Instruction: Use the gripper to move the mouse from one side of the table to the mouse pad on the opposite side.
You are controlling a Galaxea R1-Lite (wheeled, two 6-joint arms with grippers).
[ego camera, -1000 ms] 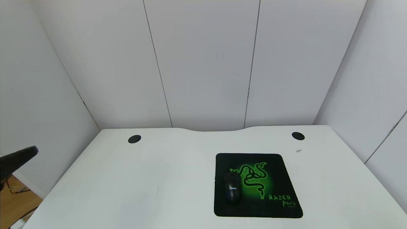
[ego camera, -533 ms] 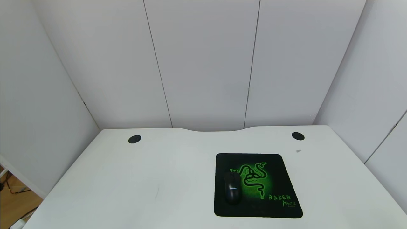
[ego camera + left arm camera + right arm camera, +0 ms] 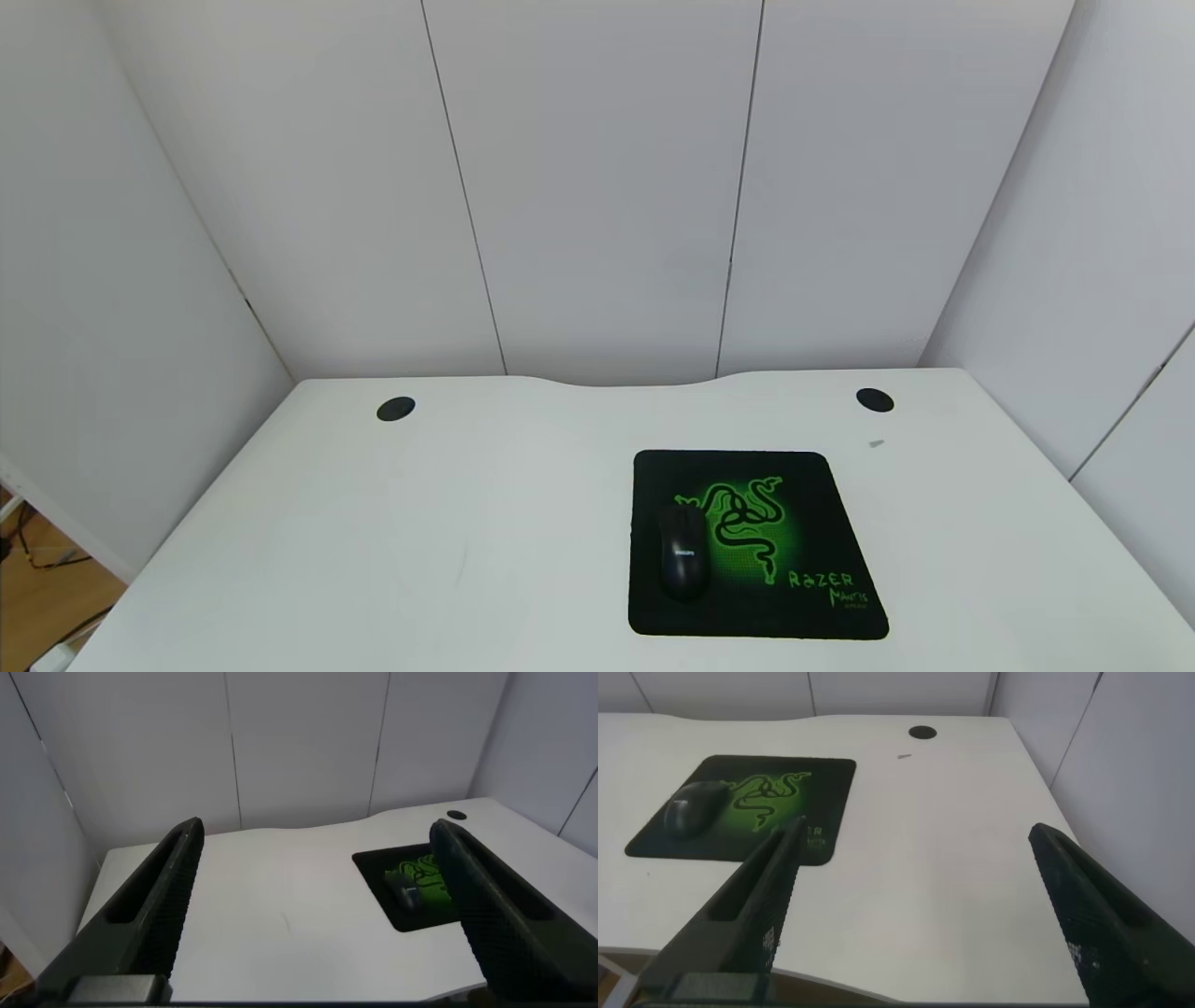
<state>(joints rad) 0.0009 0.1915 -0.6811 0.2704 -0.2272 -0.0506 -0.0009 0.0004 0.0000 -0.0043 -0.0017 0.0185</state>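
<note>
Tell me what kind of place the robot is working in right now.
Probably a partitioned office or lab desk: a white table with round cable holes, plain white wall panels around it, and a mouse resting on a Razer mouse pad.

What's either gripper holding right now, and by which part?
Nothing. Left gripper and right gripper are both open and empty, clear of the table. The mouse sits free on the mouse pad.
</note>
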